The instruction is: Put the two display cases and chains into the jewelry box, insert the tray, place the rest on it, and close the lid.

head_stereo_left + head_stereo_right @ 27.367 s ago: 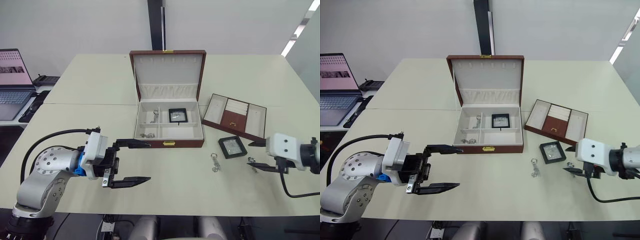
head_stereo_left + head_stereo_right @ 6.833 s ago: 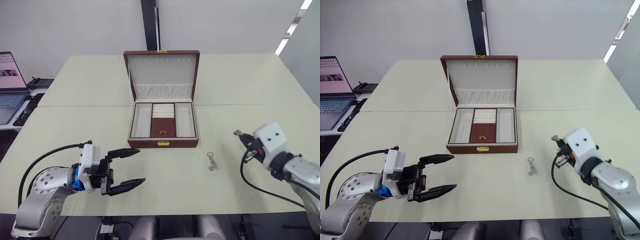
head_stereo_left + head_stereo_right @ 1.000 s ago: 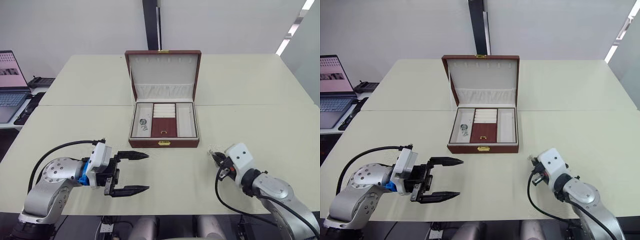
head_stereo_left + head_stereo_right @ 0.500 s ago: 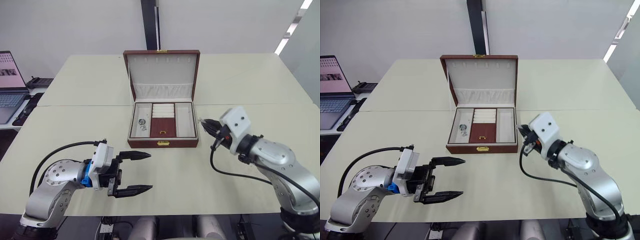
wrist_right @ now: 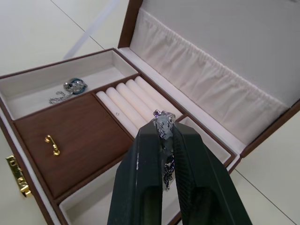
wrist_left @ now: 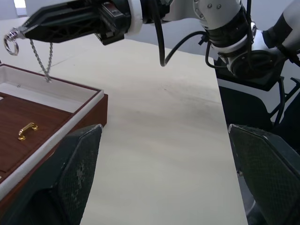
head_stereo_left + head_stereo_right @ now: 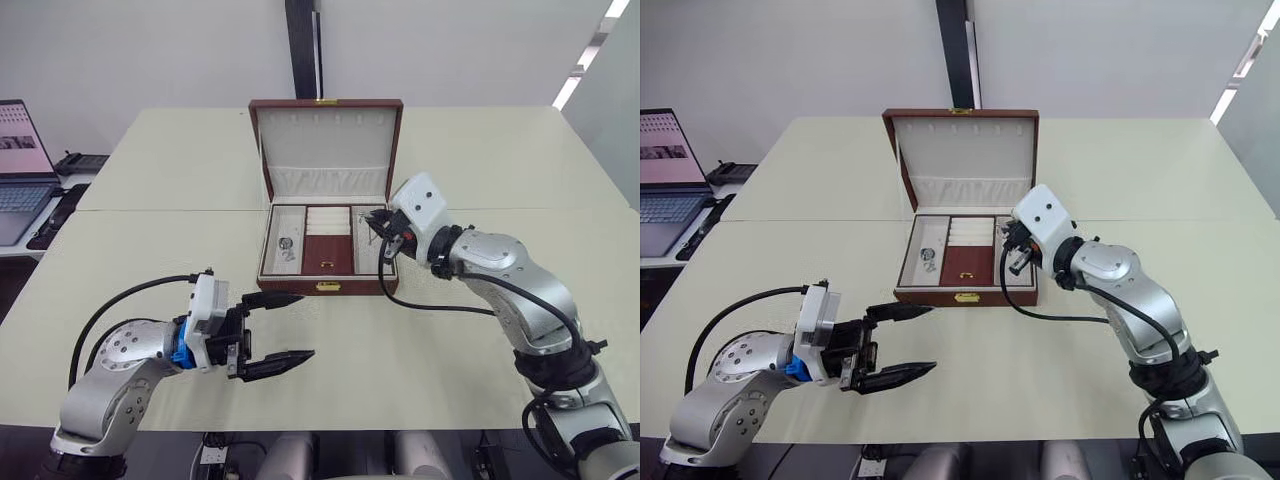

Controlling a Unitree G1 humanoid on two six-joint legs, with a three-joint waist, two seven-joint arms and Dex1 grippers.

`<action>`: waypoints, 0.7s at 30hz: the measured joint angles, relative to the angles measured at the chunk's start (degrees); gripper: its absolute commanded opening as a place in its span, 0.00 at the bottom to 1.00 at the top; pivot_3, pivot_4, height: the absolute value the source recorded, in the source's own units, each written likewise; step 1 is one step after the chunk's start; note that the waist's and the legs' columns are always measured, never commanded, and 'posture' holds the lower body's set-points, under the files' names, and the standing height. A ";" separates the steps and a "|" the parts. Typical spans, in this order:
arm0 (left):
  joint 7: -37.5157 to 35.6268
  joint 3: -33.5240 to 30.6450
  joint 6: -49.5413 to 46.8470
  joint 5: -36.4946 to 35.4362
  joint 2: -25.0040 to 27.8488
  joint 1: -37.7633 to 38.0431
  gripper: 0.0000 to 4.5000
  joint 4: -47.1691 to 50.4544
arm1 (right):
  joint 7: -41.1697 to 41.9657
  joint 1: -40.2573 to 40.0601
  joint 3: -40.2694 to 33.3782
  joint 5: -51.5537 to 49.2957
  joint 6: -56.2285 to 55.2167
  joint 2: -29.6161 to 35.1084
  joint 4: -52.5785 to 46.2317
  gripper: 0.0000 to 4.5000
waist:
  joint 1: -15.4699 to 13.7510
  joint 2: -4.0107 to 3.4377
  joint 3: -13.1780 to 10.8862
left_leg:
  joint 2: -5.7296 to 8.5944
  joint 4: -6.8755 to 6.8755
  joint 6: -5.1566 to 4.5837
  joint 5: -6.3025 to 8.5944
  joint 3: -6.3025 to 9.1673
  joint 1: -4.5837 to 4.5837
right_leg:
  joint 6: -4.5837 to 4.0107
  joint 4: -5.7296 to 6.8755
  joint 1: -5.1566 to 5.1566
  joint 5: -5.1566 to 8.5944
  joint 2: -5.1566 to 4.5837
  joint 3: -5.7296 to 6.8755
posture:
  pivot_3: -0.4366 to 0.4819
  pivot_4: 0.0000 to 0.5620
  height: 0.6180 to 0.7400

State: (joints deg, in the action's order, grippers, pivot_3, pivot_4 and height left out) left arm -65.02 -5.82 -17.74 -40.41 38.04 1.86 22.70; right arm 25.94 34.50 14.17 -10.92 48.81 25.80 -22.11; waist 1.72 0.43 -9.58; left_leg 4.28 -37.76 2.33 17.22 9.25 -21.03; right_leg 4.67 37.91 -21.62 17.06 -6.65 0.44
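1. We see the jewelry box [image 7: 328, 225] standing open at the middle of the cream table [image 7: 480, 340], its lid [image 7: 325, 148] upright at the back, cream lining and gathered pocket facing us.

2. The tray [image 5: 75, 140] sits inside the box, brown centre panel with its small gold pull [image 5: 52, 144] toward the front, cream ring rolls [image 5: 136, 103] behind it.

3. One silvery trinket [image 5: 68, 90] lies in the tray's left compartment, resting on the cream lining.

4. Our right gripper [image 5: 164, 136] hangs over the tray's right compartment, its two black fingers pinched together on the second trinket [image 6: 28, 49].

5. In the left wrist view that trinket shows its ring at the fingertips and a short chain dangling straight down, the lower end just above the right compartment's edge; we cannot tell whether it touches.

6. Our left gripper [image 7: 278, 332] hovers low over the bare table in front of the box and to its left, jaws spread wide, nothing between them.

7. A laptop [image 7: 22, 160] sits on a side table far to the left.
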 measured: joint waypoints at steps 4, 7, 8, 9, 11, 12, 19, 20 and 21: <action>3.25 -1.39 -0.96 -0.19 -0.64 0.01 1.00 0.28 | -0.39 -0.05 0.71 1.75 -0.26 -0.14 2.43 0.03 | 0.02 0.00 0.00 | 0.00 0.00 0.01 0.00 -0.03 -0.06 | 0.00 0.04 -0.10 0.00 0.00 -0.04 | 0.48 0.27 1.00; 4.98 -1.63 -1.40 -0.42 -1.41 0.03 1.00 0.33 | -0.51 -0.20 0.70 2.39 -0.07 -0.43 2.73 0.03 | 0.01 0.00 0.00 | 0.00 -0.01 0.01 -0.01 -0.03 -0.08 | 0.00 0.04 -0.11 0.00 0.00 -0.04 | 0.48 0.27 1.00; 5.67 -1.99 -1.49 -0.45 -1.64 0.01 1.00 0.30 | -0.50 -0.35 0.70 2.51 0.38 -0.79 2.82 0.03 | 0.01 0.00 0.00 | 0.00 -0.01 0.01 -0.01 -0.03 -0.08 | -0.01 0.04 -0.12 0.00 0.01 -0.04 | 0.48 0.27 1.00; 5.87 -2.33 -1.49 -0.46 -1.80 -0.06 1.00 0.27 | -0.49 -0.46 0.70 2.53 0.54 -1.06 2.95 0.03 | 0.01 0.00 0.00 | 0.00 -0.01 0.01 -0.01 -0.03 -0.08 | -0.01 0.04 -0.12 0.00 0.01 -0.04 | 0.48 0.27 1.00; 6.32 -2.57 -1.49 -0.47 -1.91 -0.43 1.00 0.21 | -0.31 -0.79 0.69 2.56 0.72 -1.57 3.47 0.03 | 0.00 0.00 0.00 | 0.01 -0.01 0.01 -0.01 -0.03 -0.09 | 0.00 0.04 -0.12 0.00 0.00 -0.04 | 0.48 0.27 1.00; 6.53 -2.57 -1.49 -0.47 -2.00 -0.48 1.00 0.20 | -0.09 -0.83 0.69 2.57 0.81 -1.66 3.62 0.03 | 0.00 0.00 0.00 | 0.01 -0.01 0.01 -0.01 -0.04 -0.09 | 0.00 0.04 -0.12 0.00 0.00 -0.05 | 0.48 0.27 1.00; 6.85 -2.56 -1.39 -0.22 -2.26 -0.48 1.00 0.02 | 0.03 -0.96 0.69 3.11 1.09 -1.72 3.91 0.35 | 0.01 0.00 0.00 | 0.02 -0.01 0.01 -0.01 -0.03 -0.10 | 0.00 0.04 -0.14 0.00 0.01 -0.05 | 0.48 0.27 1.00; 6.89 -2.56 -1.34 -0.18 -2.32 -0.50 1.00 0.02 | -0.02 -1.03 0.67 3.14 1.10 -1.77 3.99 0.40 | 0.01 0.00 0.00 | 0.01 -0.01 0.01 -0.01 -0.04 -0.10 | -0.01 0.04 -0.14 0.00 0.01 -0.04 | 0.48 0.27 1.00; 6.94 -2.56 -1.26 -0.11 -2.41 -0.57 1.00 0.01 | -0.03 -1.07 0.66 3.14 1.11 -1.85 4.13 0.46 | 0.01 0.00 0.00 | 0.02 -0.01 0.01 -0.01 -0.04 -0.10 | 0.00 0.04 -0.14 0.00 0.01 -0.05 | 0.48 0.27 1.00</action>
State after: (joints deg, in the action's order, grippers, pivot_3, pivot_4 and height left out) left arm -58.08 -8.38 -19.01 -40.52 35.63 1.29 22.70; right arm 25.90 33.43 14.82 -7.78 49.92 23.95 -17.98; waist 1.73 0.43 -9.58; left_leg 4.29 -37.77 2.34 17.21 9.21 -21.13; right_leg 4.66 37.95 -21.75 17.06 -6.65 0.39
